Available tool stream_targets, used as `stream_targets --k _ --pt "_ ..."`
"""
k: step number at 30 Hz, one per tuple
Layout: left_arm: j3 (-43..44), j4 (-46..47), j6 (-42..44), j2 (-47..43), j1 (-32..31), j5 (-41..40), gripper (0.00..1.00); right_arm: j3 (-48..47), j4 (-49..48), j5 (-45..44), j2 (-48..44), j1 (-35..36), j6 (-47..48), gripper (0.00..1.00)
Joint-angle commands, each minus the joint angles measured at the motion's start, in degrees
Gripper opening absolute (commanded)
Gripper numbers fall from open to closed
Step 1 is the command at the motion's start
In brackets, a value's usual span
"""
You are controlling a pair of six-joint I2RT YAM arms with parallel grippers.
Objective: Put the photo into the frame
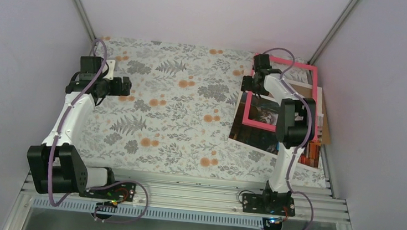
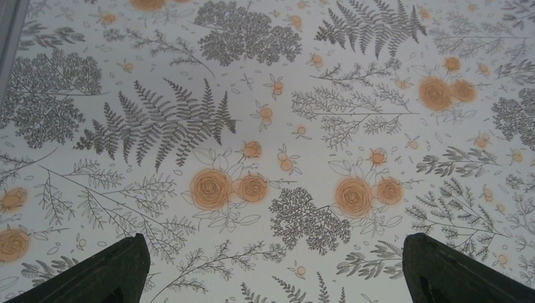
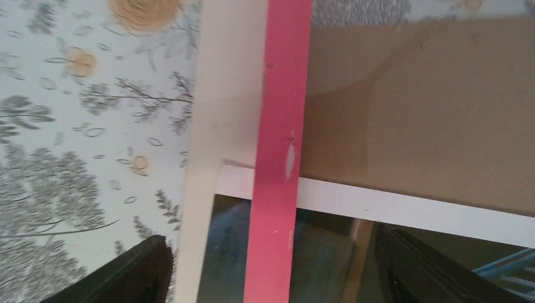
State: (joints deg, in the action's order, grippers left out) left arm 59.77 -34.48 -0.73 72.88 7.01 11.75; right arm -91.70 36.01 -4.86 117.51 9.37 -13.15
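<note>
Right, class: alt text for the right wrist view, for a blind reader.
A pink edge of the frame runs vertically between the open fingers of the right end effector, crossing the photo and a backing board; floral tablecloth at left.

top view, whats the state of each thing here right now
pink frame, lying over the photo and board
cat photo, partly under the frame, not yet in it
brown backing board, flat beneath both
left tool, open, empty above the tablecloth
right tool, open, straddling the frame's edge
</note>
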Motion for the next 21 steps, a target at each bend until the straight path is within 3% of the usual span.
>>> stream_targets --k 1,12,21 --pt "1.44 0.63 -1.02 1.26 0.24 -1.29 1.0 -3.41 1.38 -3.29 3.34 0.17 -2.06 0.77" --pt "2.97 0.23 -1.2 4.23 0.28 -1.64 1.0 -8.55 1.9 -2.82 10.35 0.17 -3.13 0.65" --pt "3.86 -0.04 -1.26 5.98 0.28 -1.72 1.0 -10.22 2.34 -2.85 12.43 0.17 -3.62 0.45"
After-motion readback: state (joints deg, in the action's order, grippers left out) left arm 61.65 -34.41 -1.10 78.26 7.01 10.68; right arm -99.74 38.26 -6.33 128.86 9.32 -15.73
